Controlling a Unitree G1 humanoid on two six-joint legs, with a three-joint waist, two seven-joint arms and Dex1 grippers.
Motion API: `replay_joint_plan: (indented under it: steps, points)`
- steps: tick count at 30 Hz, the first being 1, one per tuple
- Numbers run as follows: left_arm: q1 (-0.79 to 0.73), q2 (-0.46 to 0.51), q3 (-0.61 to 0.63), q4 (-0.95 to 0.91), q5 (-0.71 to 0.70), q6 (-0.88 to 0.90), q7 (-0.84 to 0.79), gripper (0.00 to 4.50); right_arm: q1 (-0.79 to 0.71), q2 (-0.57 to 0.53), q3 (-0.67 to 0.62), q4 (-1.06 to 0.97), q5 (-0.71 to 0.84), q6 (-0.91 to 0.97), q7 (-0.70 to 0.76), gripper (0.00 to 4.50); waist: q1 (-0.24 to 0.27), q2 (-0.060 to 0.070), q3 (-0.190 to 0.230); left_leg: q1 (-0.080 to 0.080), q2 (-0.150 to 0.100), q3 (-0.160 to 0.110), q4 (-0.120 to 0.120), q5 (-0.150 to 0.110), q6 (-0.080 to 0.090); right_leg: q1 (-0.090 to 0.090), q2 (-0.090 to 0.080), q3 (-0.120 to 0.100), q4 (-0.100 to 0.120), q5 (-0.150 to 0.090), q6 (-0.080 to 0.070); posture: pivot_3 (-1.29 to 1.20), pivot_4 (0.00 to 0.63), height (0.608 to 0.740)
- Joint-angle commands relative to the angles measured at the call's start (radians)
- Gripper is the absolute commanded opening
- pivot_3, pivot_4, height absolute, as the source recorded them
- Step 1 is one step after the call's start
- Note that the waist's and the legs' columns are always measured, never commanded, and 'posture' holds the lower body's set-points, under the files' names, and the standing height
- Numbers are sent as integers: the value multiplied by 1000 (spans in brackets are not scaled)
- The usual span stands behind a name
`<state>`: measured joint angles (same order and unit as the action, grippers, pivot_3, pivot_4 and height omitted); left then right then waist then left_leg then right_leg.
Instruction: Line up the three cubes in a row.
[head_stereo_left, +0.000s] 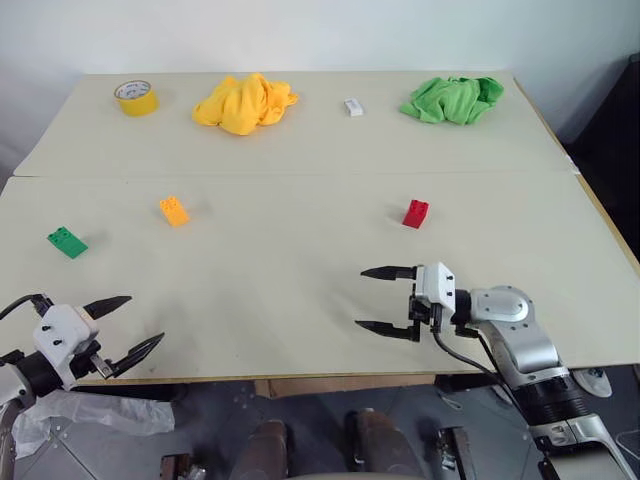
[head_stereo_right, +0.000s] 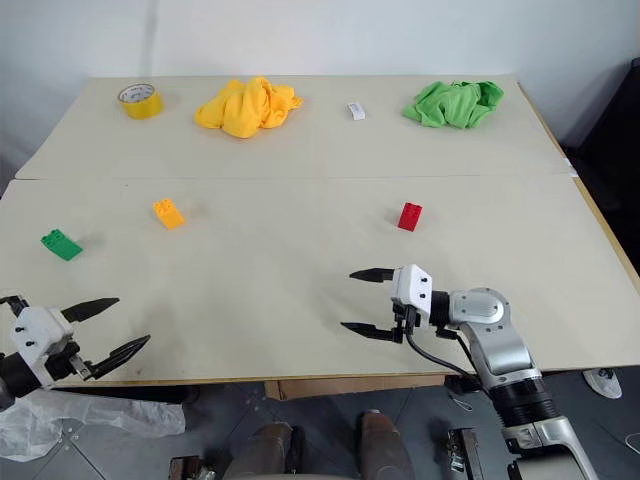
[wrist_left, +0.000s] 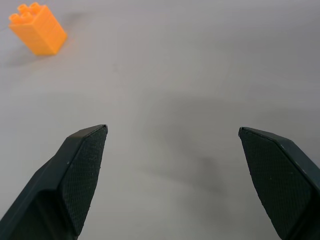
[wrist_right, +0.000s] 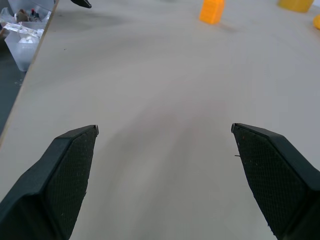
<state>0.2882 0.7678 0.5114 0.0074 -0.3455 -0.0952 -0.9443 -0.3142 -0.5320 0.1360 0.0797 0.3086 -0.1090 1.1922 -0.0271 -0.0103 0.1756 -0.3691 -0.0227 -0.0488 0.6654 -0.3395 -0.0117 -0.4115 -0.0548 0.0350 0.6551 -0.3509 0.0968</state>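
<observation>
Green cube (head_stereo_left: 67, 242), orange-yellow cube (head_stereo_left: 174, 210), red cube (head_stereo_left: 415, 213) spread apart on tabletop (head_stereo_left: 300, 280), left hand (head_stereo_left: 130, 325) & right hand (head_stereo_left: 385, 300) both wide (holding nothing), near front edge

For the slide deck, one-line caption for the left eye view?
Green cube, orange cube and red cube lie scattered; both grippers empty, jaws open.

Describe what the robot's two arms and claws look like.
Each claw, left and right, has two black, pointed fingers with finely textured inner pads, mounted on a white block. The right arm is silver-grey metal with a black ribbed section and a looping black cable.
</observation>
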Motion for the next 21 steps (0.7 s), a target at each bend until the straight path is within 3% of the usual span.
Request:
replay_joint_plan:
  steps: [1,6,10,16,21]
  points:
    - [-6,29,12,-9,3,-11,-13,4462,-11,-10,-16,-14,5,-25,9,4500,0,0,0,0,0,0,0,0,0,0,0,0,0,0,0,0,150,740]
    - [-60,19,-1,-45,-53,48,-14,4462,-4,-14,-64,-42,22,-2,-48,4500,1,0,0,0,0,0,1,0,0,0,0,0,1,0,0,0,150,740]
    - [-125,-14,-63,-218,-181,186,7,4462,55,-33,-204,-99,75,66,-169,4500,9,0,0,-1,0,-1,1,0,0,0,0,0,1,0,0,0,150,740]
    - [-279,-76,-285,-417,-154,238,52,4462,180,-29,-481,21,64,48,-432,4500,27,-1,-1,0,-1,0,2,0,0,1,-1,0,1,0,0,0,150,740]
    - [-323,-120,-362,-417,-132,254,67,4462,214,-21,-504,59,-5,21,-543,4500,2,0,-1,1,1,3,2,0,0,0,3,3,5,0,0,0,150,740]
